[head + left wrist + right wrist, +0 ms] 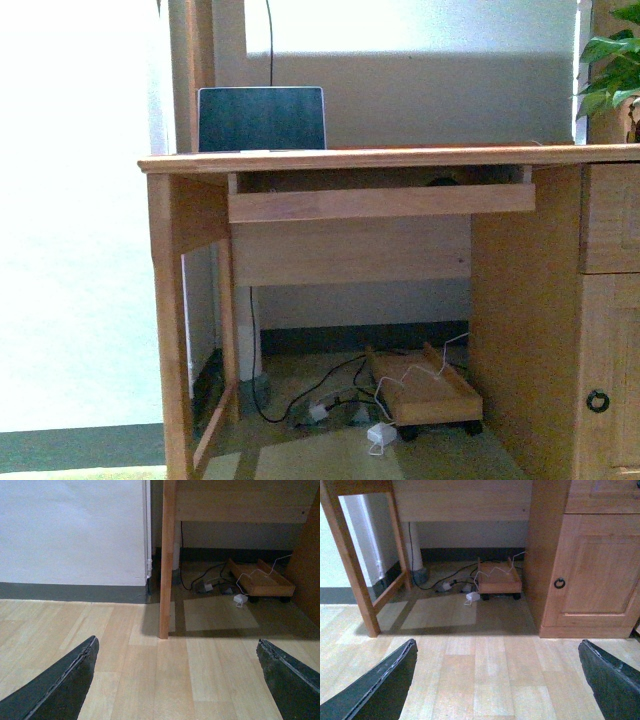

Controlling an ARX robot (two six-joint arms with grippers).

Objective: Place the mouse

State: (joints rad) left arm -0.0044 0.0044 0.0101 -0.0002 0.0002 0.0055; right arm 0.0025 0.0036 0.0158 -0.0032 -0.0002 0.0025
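Observation:
A small dark domed shape, which seems to be the mouse (443,182), peeks over the front board of the pull-out tray (380,203) under the wooden desk top (400,158). It does not show in either wrist view. My left gripper (177,640) is open and empty, low over the wood floor in front of the desk's left leg (166,560). My right gripper (497,642) is open and empty over the floor in front of the desk opening. Neither arm shows in the front view.
An open laptop (262,118) stands on the desk at the back left. A plant (610,70) is at the right. A cabinet door (592,570) with a ring pull is on the desk's right. A wheeled wooden tray (425,390) and cables (330,395) lie under the desk.

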